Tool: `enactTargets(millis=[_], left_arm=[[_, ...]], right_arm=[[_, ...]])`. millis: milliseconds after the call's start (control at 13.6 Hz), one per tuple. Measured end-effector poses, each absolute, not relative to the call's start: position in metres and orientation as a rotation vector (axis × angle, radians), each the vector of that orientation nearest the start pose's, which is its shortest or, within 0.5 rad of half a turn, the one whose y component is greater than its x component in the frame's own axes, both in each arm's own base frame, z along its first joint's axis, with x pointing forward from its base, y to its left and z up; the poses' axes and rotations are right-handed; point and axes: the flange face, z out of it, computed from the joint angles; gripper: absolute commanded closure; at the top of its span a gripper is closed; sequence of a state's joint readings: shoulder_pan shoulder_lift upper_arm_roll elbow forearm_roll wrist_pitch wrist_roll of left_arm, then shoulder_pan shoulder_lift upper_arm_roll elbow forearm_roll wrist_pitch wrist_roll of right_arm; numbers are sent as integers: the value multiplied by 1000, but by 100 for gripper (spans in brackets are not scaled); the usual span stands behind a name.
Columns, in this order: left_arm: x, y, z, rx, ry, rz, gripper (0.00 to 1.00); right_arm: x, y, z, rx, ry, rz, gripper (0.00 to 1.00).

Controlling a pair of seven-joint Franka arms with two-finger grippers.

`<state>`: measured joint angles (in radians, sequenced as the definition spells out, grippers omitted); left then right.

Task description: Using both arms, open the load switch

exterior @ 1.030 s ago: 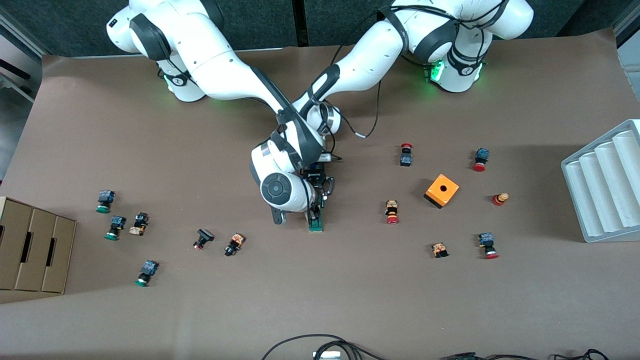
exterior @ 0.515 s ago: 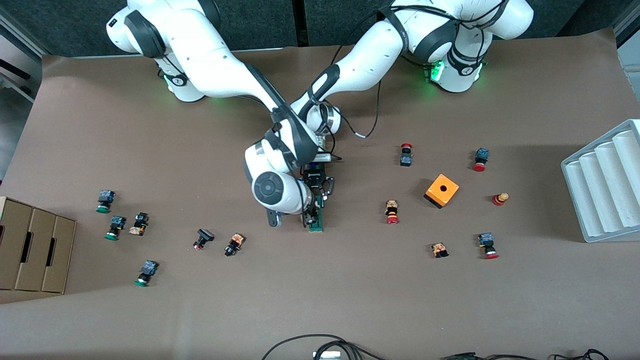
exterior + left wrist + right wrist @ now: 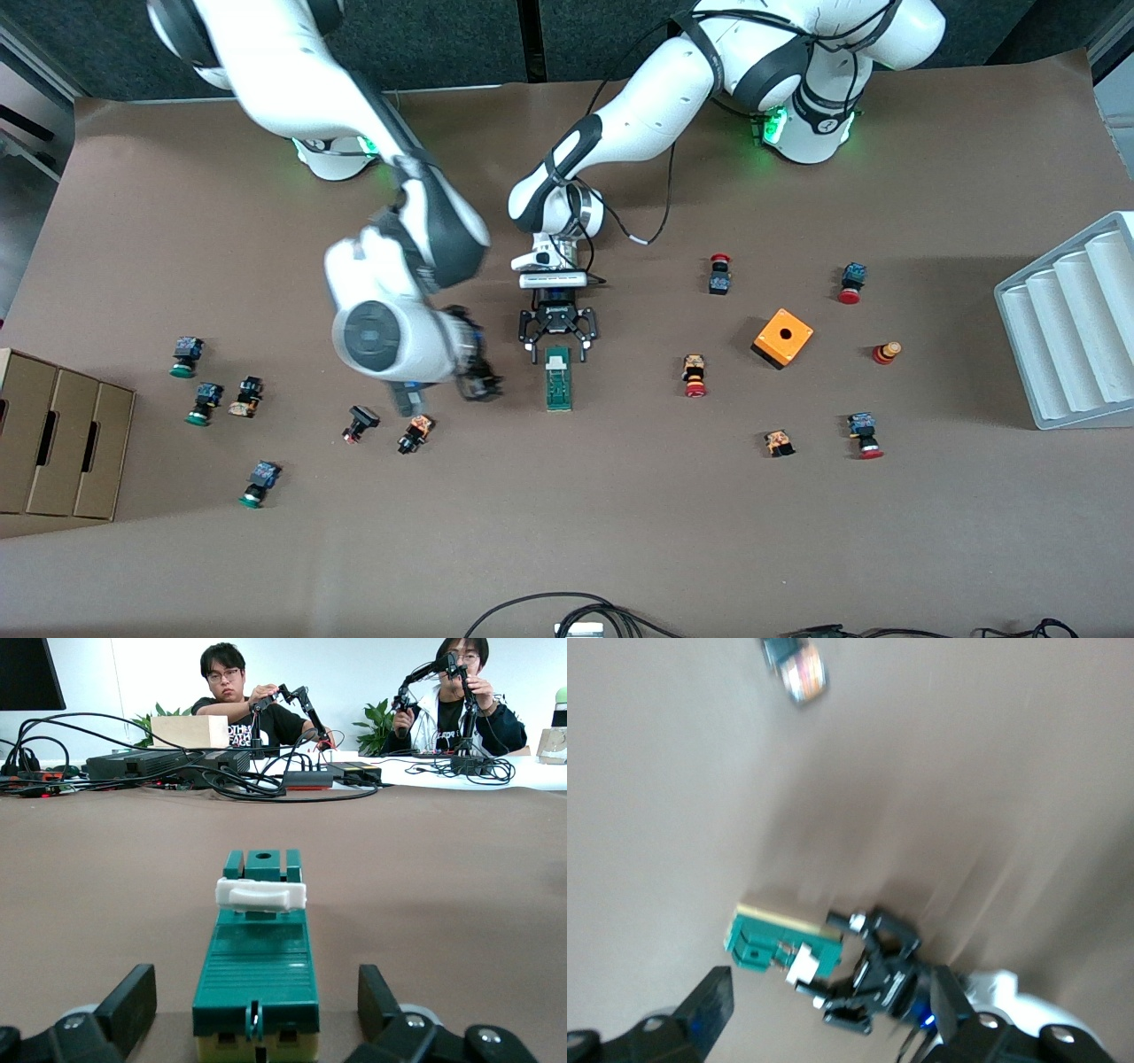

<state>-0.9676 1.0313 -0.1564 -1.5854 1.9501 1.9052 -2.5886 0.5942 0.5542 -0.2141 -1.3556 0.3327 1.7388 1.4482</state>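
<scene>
Load switch (image 3: 558, 377) flat on counter (image 3: 620, 514), untouched. Left hand (image 3: 558, 347) at its 12 o'clock end, fingers apart, just let go. Right hand (image 3: 474, 377) at its 9 o'clock, fingers apart, holding nothing.

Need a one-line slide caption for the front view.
Both grippers open: left gripper at the white end of the load switch lying on the table; right gripper beside it, holding nothing.

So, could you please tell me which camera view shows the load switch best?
The left wrist view: the load switch fills it, sharp, between the open left hand fingers. The front view shows it small from above; the right wrist view shows it blurred.
</scene>
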Motion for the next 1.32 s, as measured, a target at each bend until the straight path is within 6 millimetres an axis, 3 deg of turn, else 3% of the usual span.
enactTargets(millis=[221,368,589,736,883,1030,1324], left_arm=[[357,-563,48,-2446,-37,-1961,0],[355,-573,64,-2451,-42,-1961,0],[350,-587,92,-2461,-60,-1930,0],[350,-589,99,-2455,-50,-1921,0],[350,-587,102,-2448,-40,-1901,0],[352,-585,115,-2436,-38,-1863,0],[353,-595,165,-2460,-62,-1777,0]], right_arm=[[646,225,458,-2687,1373,309,1],[649,161,491,-2746,1135,245,1],[625,53,527,-2873,758,133,1],[595,0,550,-2929,560,70,1],[567,-27,567,-3007,401,19,1],[552,-28,574,-3063,312,2,1],[551,-22,570,-3088,273,8,1]])
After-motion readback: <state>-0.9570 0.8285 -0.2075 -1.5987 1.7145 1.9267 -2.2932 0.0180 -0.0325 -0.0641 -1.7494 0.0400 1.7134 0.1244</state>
